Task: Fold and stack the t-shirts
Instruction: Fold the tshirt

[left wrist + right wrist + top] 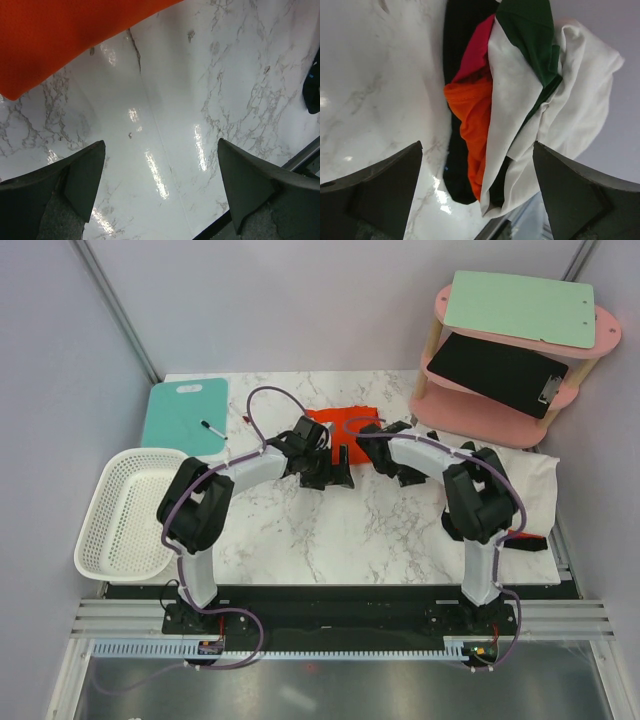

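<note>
Risk: left fingers (pixel 75 180) spread, empty, beside the orange t-shirt (pixel 340 424) lying far-centre on the counter (pixel 300 530); right fingers (pixel 380 185) spread over the tangled clothes pile (pixel 515 100), where a pinch would probably snag several garments together.

Orange-red t-shirt (pixel 340 425), white-grey marbled table (pixel 330 530)

Bare marble (pixel 330 530) open near the bases, basket (pixel 125 510) flanking left, pink shelf (pixel 480 422) and cloth heap (pixel 535 490) crowding right

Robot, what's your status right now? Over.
Left gripper open, empty, over the marble table beside the orange t-shirt. Right gripper open, empty, facing the clothes pile. Nothing in the way.
</note>
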Available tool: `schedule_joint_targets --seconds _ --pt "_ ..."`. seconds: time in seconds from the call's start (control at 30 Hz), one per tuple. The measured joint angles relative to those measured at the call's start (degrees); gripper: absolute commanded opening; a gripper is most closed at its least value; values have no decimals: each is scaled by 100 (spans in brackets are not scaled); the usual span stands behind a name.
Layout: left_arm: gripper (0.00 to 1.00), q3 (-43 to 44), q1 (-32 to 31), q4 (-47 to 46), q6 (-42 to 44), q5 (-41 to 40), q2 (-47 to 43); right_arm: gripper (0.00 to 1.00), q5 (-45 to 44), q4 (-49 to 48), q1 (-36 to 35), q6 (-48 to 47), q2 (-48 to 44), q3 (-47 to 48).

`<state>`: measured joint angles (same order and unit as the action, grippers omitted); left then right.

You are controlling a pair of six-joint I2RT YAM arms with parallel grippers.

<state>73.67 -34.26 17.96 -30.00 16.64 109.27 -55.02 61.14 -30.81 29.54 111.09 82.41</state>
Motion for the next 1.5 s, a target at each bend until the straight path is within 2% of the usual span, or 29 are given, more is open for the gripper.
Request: schedule_joint_targets --seconds 0.17,0.47,0.53,0.63,0.67,0.77,0.83,1.13,1.5 --pt "99 -149 0 -68 0 15 0 97 -564 710 11 551 953 -46" --pt "98 -240 0 -151 0 39 0 90 -1126 1058 273 970 1047 -249" --pt "98 -249 0 -166 0 42 0 81 -1185 1012 433 962 1049 -387" --pt "98 -249 0 -184 0 44 0 53 -1191 920 614 859 1086 -551" --pt "98 -249 0 -186 0 44 0 34 -1182 874 647 822 1113 -568" --pt "98 -273 0 -199 0 44 0 3 -1095 710 662 638 1167 -568" --pt "98 -308 0 -205 0 42 0 0 -1032 647 654 492 1167 -570" --pt "98 -378 42 -229 0 42 -15 0 -758 446 487 -90 1137 -573" --pt "98 -463 210 -94 4 -66 -138 0 37 522 -584 -267 1130 184"
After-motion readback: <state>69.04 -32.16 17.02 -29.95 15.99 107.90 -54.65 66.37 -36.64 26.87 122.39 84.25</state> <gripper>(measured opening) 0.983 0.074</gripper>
